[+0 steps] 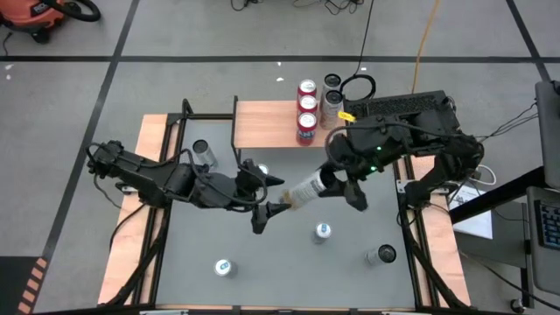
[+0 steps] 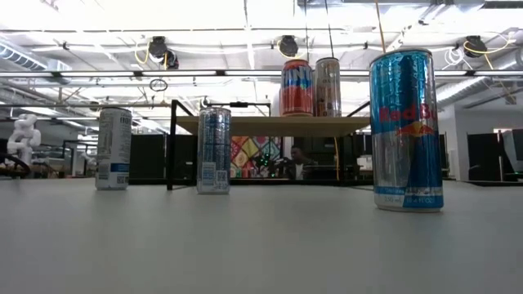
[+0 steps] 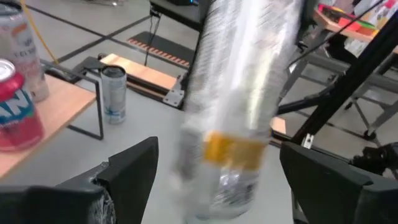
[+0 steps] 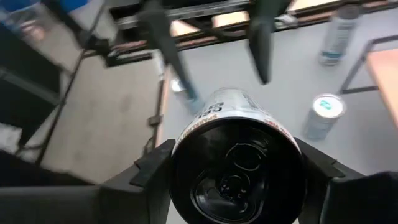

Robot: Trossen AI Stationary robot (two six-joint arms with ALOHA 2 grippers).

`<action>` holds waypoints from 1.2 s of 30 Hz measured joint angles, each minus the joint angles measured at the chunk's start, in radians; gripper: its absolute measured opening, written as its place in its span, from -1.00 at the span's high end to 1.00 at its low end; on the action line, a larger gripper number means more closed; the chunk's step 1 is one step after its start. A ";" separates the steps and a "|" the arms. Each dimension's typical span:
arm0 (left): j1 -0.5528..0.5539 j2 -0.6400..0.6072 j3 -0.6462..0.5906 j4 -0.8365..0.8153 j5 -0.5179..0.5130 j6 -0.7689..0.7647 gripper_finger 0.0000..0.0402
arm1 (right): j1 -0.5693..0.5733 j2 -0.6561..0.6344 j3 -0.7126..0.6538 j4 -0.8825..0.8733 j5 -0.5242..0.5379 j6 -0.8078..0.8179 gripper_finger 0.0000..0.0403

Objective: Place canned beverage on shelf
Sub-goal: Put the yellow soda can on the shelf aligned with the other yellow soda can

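Grey worktop (image 1: 289,262): right hand (image 1: 337,186) clenched around tilted silver can (image 1: 306,190) held aloft; left hand (image 1: 267,213) released, fingers flanking can's far end.

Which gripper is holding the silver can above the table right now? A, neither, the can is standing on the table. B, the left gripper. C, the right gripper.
C: the right gripper clamps the silver can at its end, while the left gripper is open around its far end.

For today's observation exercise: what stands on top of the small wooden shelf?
On the shelf, the high view shows a row of red-topped cans and silver cans at its right end. The right arm covers the area beside them, so anything there is hidden.
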 joint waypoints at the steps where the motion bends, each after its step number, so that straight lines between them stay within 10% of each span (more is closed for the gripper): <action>1: 0.005 0.004 0.001 0.004 0.000 0.009 -0.69 | -0.008 0.003 0.000 0.005 0.008 0.010 -0.03; 28: 0.057 0.010 0.000 -0.098 -0.044 0.046 -0.68 | -0.064 0.005 -0.001 0.143 0.028 0.111 -0.06; 36: 0.050 0.010 0.000 -0.099 -0.038 0.048 -0.38 | -0.063 0.005 -0.001 0.143 0.024 0.124 -0.07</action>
